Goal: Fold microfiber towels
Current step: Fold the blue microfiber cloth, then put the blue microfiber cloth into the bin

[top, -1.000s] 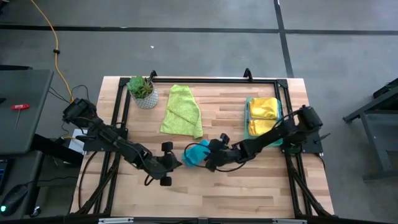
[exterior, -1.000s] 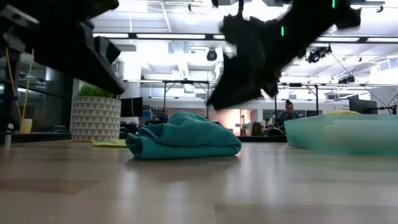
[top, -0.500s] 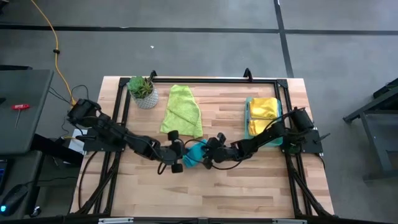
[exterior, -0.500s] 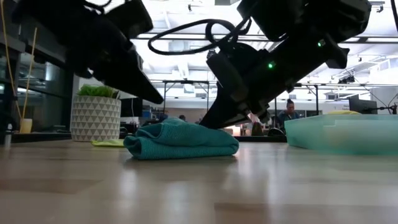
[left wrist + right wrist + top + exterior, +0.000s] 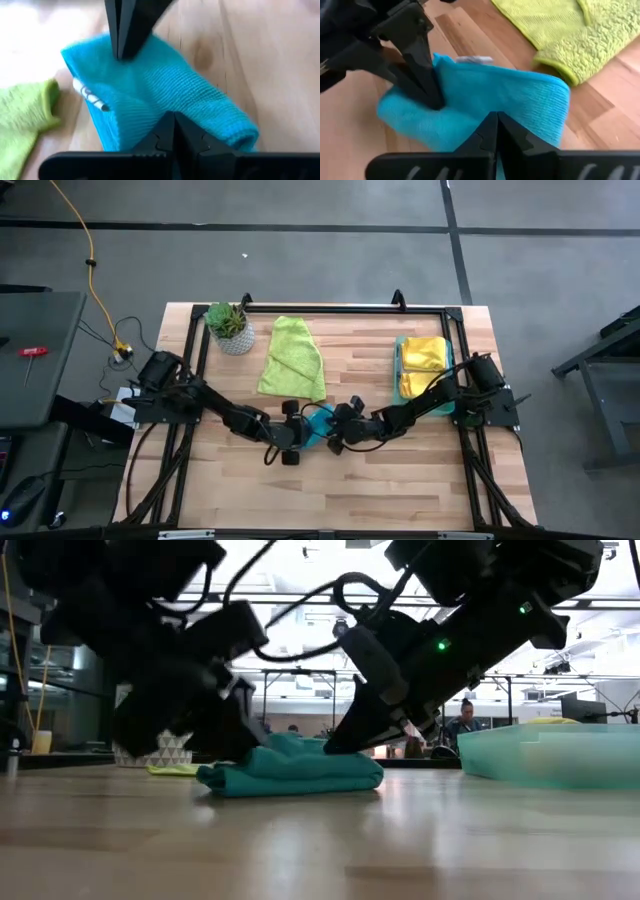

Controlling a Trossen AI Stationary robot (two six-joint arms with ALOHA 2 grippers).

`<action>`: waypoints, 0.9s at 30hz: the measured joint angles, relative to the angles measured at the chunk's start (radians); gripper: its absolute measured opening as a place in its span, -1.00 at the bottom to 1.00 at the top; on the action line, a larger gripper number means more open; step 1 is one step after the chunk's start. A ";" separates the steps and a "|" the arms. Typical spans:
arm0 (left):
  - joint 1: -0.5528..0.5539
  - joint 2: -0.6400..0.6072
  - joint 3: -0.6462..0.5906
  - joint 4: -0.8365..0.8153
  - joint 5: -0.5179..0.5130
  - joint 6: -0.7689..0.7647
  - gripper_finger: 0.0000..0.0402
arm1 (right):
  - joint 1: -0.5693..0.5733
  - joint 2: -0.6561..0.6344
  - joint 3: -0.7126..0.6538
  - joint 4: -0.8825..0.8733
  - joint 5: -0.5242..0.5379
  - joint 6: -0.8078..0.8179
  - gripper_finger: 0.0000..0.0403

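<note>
Teal towel (image 5: 316,423) bunched at centre of high view, just below lower edge of lime towel (image 5: 292,357). Left gripper (image 5: 296,436) pinched shut on its left edge; right gripper (image 5: 335,430) pinched shut on its right edge, fingers narrow in both wrist views. Yellow towels (image 5: 422,366) in green tray (image 5: 398,355) at right of frame. Plant pot (image 5: 230,328) upper left. Bare table (image 5: 400,480) along lower part of frame and between lime towel and tray.

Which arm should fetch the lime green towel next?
Left, probably. The lime towel lies on that arm's side, near the left gripper; the right gripper sits across the teal towel.
</note>
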 joint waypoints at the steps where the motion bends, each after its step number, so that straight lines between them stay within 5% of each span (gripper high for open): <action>1: 0.000 -0.001 0.000 -0.024 0.014 -0.008 -1.00 | 0.000 0.000 0.000 -0.009 -0.003 0.005 -1.00; 18: -0.020 -0.218 0.000 -0.317 0.128 -0.098 -1.00 | 0.002 -0.057 0.000 -0.123 0.094 0.000 -1.00; 27: -0.055 -0.250 0.000 -0.337 0.007 -0.094 -1.00 | 0.007 -0.098 0.000 -0.132 0.073 0.014 -1.00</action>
